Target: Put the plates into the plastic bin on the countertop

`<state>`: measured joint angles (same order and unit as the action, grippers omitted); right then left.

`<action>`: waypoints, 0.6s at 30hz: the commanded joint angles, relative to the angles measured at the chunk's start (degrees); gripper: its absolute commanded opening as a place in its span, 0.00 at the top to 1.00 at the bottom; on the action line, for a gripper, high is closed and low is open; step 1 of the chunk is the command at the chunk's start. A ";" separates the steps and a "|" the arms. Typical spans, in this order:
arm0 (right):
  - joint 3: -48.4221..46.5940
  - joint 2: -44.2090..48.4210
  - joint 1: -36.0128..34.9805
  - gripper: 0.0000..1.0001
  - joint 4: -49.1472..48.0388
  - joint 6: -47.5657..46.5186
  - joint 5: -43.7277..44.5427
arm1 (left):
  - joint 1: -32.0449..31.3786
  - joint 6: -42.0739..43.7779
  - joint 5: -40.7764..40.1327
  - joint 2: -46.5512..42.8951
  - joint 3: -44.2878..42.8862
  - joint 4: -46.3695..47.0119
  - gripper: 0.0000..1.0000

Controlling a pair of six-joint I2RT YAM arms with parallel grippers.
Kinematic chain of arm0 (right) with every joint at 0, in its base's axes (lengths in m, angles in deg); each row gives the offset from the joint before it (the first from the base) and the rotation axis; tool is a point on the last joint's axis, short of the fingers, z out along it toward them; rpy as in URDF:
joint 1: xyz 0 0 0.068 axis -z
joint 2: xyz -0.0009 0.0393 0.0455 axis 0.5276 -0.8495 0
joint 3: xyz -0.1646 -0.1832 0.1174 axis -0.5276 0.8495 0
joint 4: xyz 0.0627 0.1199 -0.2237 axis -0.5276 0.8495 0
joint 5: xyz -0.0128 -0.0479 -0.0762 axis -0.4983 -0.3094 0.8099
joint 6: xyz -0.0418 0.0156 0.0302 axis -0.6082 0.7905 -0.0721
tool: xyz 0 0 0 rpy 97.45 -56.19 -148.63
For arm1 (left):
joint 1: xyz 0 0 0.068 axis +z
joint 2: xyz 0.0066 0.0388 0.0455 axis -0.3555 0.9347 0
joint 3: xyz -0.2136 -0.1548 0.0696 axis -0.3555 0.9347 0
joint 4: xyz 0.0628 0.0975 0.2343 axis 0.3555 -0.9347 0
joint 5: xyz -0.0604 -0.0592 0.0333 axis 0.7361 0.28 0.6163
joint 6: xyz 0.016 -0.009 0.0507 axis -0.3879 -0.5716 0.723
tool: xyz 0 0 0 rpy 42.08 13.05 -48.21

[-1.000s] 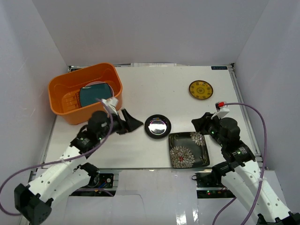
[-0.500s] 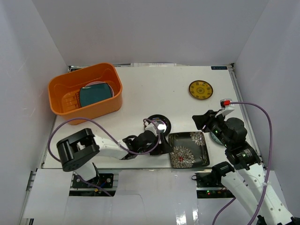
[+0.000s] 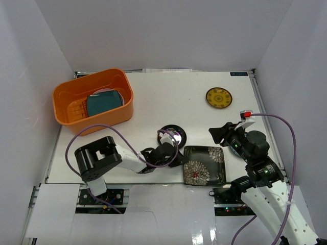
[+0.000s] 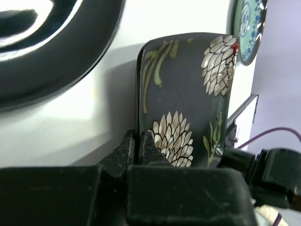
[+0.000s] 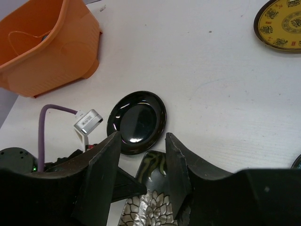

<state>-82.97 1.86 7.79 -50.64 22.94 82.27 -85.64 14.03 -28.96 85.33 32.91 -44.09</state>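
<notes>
While the left pincer sits clenched on the left edge of the black floral square plate, low on the tabletop, the step in hand looks like the pick-up of this dish, with the carry to the bin to follow. The wrist view shows the fingers pinched together over the rim, the plate reaching away from them. The plate lies at the near edge, just beside the glossy black round plate and well apart from the orange plastic bin in the far left corner, where a teal plate already lies inside. The right pincer hangs above the tabletop with its jaws parted and nothing between them. Next, by my reading, comes a lift that keeps the thin rim from slipping, then a long swing left and a drop over the bin's rim. Far right, the small yellow patterned plate waits, and a light-blue patterned plate peeks in beyond the floral one. As for writing: a small blue label at the back edge is too tiny to read, and no brand shows anywhere.
</notes>
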 commanded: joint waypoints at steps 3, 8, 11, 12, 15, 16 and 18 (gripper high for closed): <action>-2.11 0.28 0.06 0.47 -0.43 -0.10 -0.56 | -1.01 2.79 -1.34 -15.86 5.70 -6.75 1.00; -6.50 0.54 0.15 0.27 -0.07 -1.32 0.32 | 3.96 7.62 -2.57 -34.85 2.90 -17.18 1.00; -10.11 0.28 0.15 0.24 0.89 -2.99 3.30 | 20.60 10.17 4.97 -45.49 0.01 -21.40 1.00; -10.64 0.36 0.15 0.24 0.98 -3.26 3.22 | 25.31 11.22 5.69 -47.16 -1.66 -22.82 1.00; -10.82 0.45 0.15 0.25 1.51 -3.70 2.78 | 39.74 17.10 10.79 -48.33 -12.61 -29.42 1.00; -10.47 0.37 0.15 0.25 1.51 -3.70 2.69 | 46.38 18.16 13.32 -46.15 -15.62 -32.04 1.00; -8.89 0.19 0.15 0.25 1.16 -3.44 1.20 | 53.09 19.75 17.10 -42.98 -23.16 -34.96 1.00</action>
<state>-92.41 2.25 7.79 -48.74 20.75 84.22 -40.02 31.17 -19.73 42.12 20.47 -79.39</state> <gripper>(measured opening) 0.746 0.063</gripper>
